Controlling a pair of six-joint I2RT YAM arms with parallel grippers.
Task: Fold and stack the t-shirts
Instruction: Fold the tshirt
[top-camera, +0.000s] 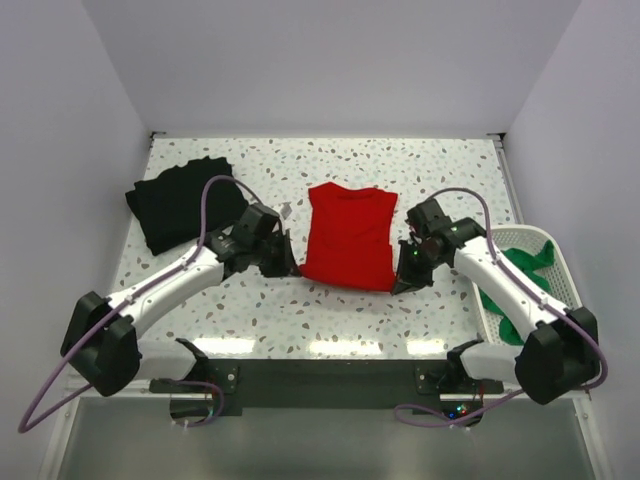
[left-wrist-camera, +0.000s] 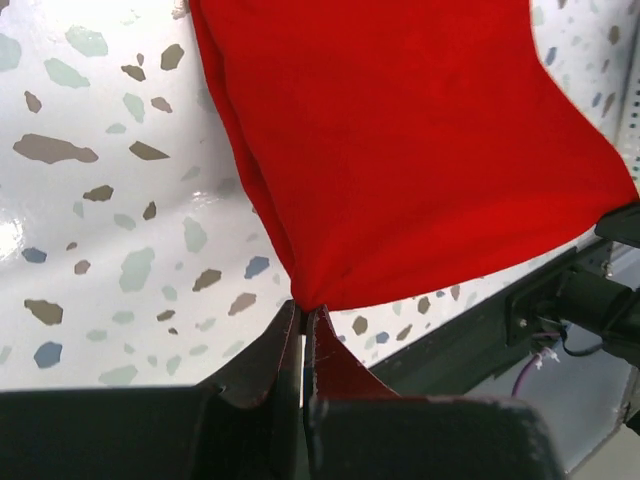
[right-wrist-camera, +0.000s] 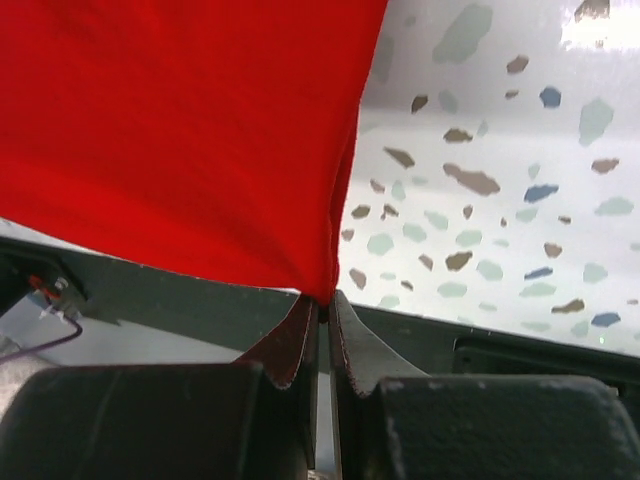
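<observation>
Speckled white table (top-camera: 330, 160), plain pale walls (top-camera: 330, 60).

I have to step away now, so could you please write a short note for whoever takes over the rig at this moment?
Left gripper: shut on the red shirt's near left corner.
Right gripper: shut on its near right corner.
Black shirt: far left of the table, looks folded.
Green shirt: crumpled in the basket on the right.
Left to do: finish folding red, fold green, stack all three.
</observation>
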